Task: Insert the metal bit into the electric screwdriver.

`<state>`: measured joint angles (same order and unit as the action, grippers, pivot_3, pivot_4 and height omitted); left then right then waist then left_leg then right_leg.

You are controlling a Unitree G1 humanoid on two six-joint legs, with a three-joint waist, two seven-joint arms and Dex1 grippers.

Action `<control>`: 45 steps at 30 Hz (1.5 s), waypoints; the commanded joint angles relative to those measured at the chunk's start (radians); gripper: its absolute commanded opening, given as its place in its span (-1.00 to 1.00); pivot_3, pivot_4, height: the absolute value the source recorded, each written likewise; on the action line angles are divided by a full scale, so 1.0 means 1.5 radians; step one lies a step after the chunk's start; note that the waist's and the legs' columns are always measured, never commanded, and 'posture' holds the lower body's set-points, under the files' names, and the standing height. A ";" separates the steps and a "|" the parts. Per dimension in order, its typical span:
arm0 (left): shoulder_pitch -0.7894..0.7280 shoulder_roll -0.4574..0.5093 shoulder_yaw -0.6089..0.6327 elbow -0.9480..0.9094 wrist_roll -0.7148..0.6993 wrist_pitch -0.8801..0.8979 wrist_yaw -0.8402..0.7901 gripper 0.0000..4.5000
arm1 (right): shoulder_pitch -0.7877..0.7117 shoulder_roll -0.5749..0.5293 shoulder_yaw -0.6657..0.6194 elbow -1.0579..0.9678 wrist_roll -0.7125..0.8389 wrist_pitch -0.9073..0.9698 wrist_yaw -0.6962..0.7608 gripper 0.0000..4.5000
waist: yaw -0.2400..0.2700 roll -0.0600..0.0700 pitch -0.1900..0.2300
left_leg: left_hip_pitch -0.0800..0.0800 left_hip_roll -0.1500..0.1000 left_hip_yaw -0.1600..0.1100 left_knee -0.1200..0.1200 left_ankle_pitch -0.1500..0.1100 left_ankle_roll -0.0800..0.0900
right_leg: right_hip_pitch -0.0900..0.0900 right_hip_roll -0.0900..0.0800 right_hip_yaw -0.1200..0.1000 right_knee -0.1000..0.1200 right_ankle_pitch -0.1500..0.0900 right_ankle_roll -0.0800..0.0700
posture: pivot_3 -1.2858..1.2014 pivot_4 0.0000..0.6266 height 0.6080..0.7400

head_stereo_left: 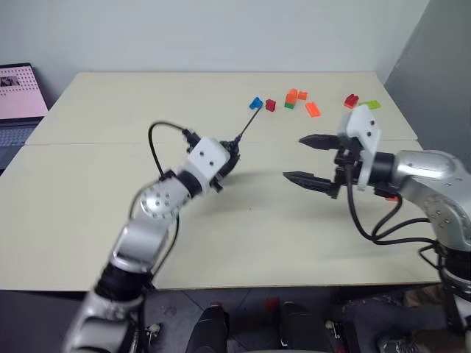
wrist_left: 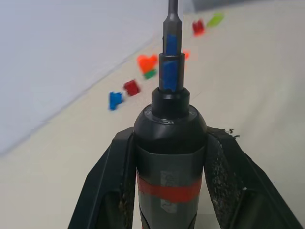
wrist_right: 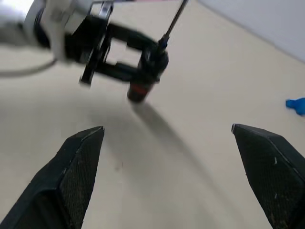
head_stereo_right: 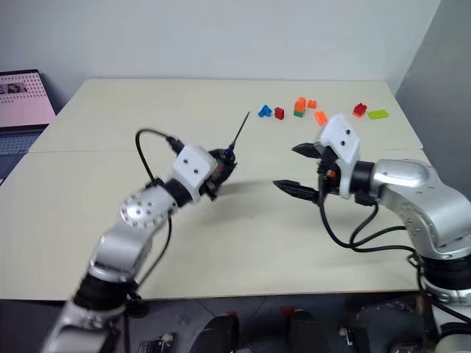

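My left gripper (head_stereo_left: 227,166) is shut on the electric screwdriver (head_stereo_left: 230,160), a black pen-shaped tool with a red band (wrist_left: 169,189). It is held above the table's middle. The black fingers (wrist_left: 112,179) clamp its body on both sides. The metal bit (head_stereo_left: 249,125), a thin dark rod, sticks out of the screwdriver's tip and points up and away toward the coloured blocks. Its shank (wrist_left: 171,57) has blue patches near the collar. My right gripper (head_stereo_left: 293,157) hovers to the right of the tool, open and empty. The right wrist view has the screwdriver (wrist_right: 144,71) and bit (wrist_right: 174,20) ahead of its spread fingers (wrist_right: 78,162).
Several small coloured blocks (head_stereo_left: 302,101) lie at the table's back right, with a blue one (head_stereo_left: 255,103) just beyond the bit's end. A laptop (head_stereo_left: 18,99) stands off the table's left side. A black cable (head_stereo_left: 156,143) loops from my left wrist. The table's (head_stereo_left: 88,220) near edge runs below both arms.
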<state>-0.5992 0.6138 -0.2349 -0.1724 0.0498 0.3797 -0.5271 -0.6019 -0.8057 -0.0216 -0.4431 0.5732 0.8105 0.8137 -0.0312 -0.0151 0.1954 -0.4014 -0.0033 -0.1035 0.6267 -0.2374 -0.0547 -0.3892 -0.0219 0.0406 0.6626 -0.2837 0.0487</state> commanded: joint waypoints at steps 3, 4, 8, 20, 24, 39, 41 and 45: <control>-0.129 0.044 -0.119 0.125 0.085 -0.085 -0.179 -0.27 | 0.025 -0.088 -0.075 -0.021 0.011 -0.034 0.072 1.00 | 0.002 0.000 0.000 | -0.001 -0.001 0.001 0.000 0.000 0.000 | 0.000 -0.002 0.000 -0.002 0.000 0.000 | 0.03 -0.52 1.00; -0.144 0.049 -0.147 0.148 0.105 -0.112 -0.210 -0.27 | 0.036 -0.104 -0.081 -0.028 0.016 -0.033 0.086 1.00 | 0.003 0.000 0.000 | -0.002 -0.001 0.001 0.000 0.000 0.000 | 0.000 -0.002 0.000 -0.002 0.001 -0.002 | 0.03 -0.52 1.00; -0.201 0.025 -0.232 0.253 0.159 -0.196 -0.296 -0.27 | 0.094 -0.155 -0.086 -0.068 0.016 -0.041 0.127 1.00 | 0.003 0.000 0.000 | -0.005 -0.001 0.001 0.000 0.000 0.000 | -0.002 -0.002 0.000 -0.004 0.001 -0.002 | 0.03 -0.52 1.00; -0.296 -0.118 -0.277 0.545 0.233 -0.334 -0.334 0.11 | 0.162 -0.157 -0.060 -0.102 -0.032 -0.073 0.104 1.00 | 0.004 0.000 0.000 | -0.002 -0.002 0.001 0.002 0.000 0.000 | 0.000 -0.003 -0.001 -0.001 -0.001 0.002 | 0.03 -0.52 1.00; -0.290 -0.127 -0.238 0.528 0.202 -0.316 -0.369 0.49 | 0.163 -0.155 -0.058 -0.101 -0.031 -0.072 0.100 1.00 | 0.004 0.000 0.000 | -0.002 -0.002 0.001 0.002 0.000 0.000 | 0.001 -0.003 -0.001 0.000 -0.001 0.002 | 0.03 -0.52 1.00; -0.171 0.039 0.077 0.257 -0.044 0.012 -0.451 0.99 | 0.166 -0.147 -0.048 -0.040 -0.064 -0.125 0.114 1.00 | -0.002 0.000 0.000 | -0.002 -0.001 0.000 0.002 0.000 0.000 | 0.000 -0.002 0.000 0.001 0.000 0.001 | 0.03 -0.52 1.00; -0.107 0.093 0.127 0.162 -0.100 0.059 -0.486 0.99 | 0.173 -0.148 -0.052 -0.031 -0.063 -0.132 0.122 1.00 | -0.010 0.000 0.000 | -0.001 0.000 0.002 0.002 0.000 0.000 | 0.000 -0.002 0.001 0.001 0.001 -0.001 | 0.03 -0.52 1.00; -0.020 0.152 0.188 0.054 -0.155 0.113 -0.480 0.99 | 0.188 -0.153 -0.059 -0.015 -0.060 -0.148 0.141 1.00 | -0.006 0.000 0.000 | -0.001 0.000 0.002 0.002 0.000 0.000 | 0.000 -0.002 0.000 0.002 0.001 -0.002 | 0.03 -0.52 1.00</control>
<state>-0.6500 0.8079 -0.0132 0.0121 -0.1223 0.5069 -1.2385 -0.3231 -1.0215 -0.0778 -0.4561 0.4843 0.6211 1.0038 -0.0398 -0.0153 0.1960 -0.4027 -0.0036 -0.1014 0.6301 -0.2379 -0.0546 -0.3889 -0.0250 0.0409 0.6649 -0.2818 0.0461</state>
